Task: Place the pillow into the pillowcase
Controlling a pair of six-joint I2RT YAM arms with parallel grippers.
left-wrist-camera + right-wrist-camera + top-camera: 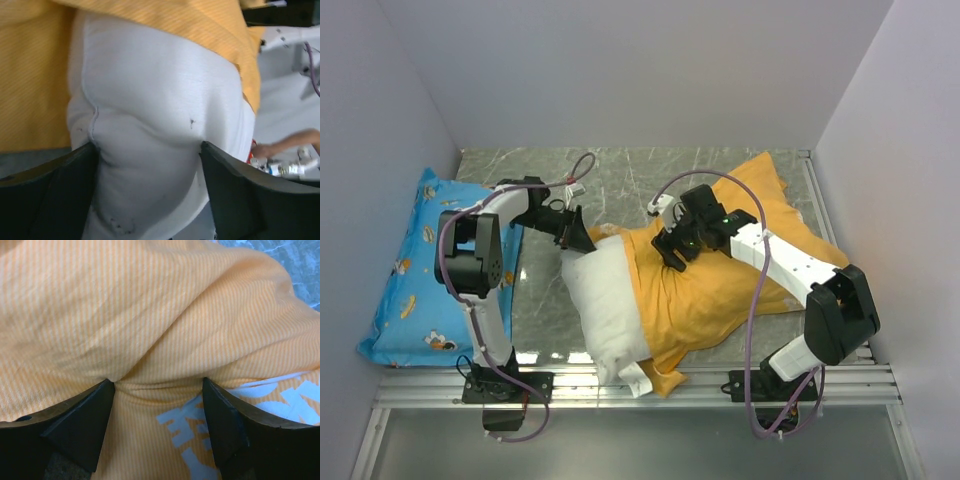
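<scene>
The left gripper [148, 146] has its jaws set wide and squeezed on a thick bulge of the pillow [155, 85]. The white stuffing necks in where each finger bites, so I read this as a grip, not a mere touch. Just beyond its fingertips the orange pillowcase [30, 75] crosses the pillow, and more of that cloth runs down one side of the bulge.

The right gripper [158, 381] sits on the orange cloth with its jaws likewise wide. The fabric puckers into a crease at one fingertip and a padded mound fills the gap. This looks like a hold on the case and the stuffing under it, though the view is too close to be certain.

In the top view the bare part of the pillow is a band running from the left gripper back toward the arms' bases, with its long side along the case's mouth. The rest is already covered. The case stretches away from the left gripper, under the right one, toward the far right of the table [640, 170].

The way in therefore lies from the left gripper toward the right, across the band's long axis. The left arm is nearer the uncovered pillow, the right nearer the mouth cloth. A blue printed pillow [415, 270] lies on the outer side of the left arm, apart from both.
</scene>
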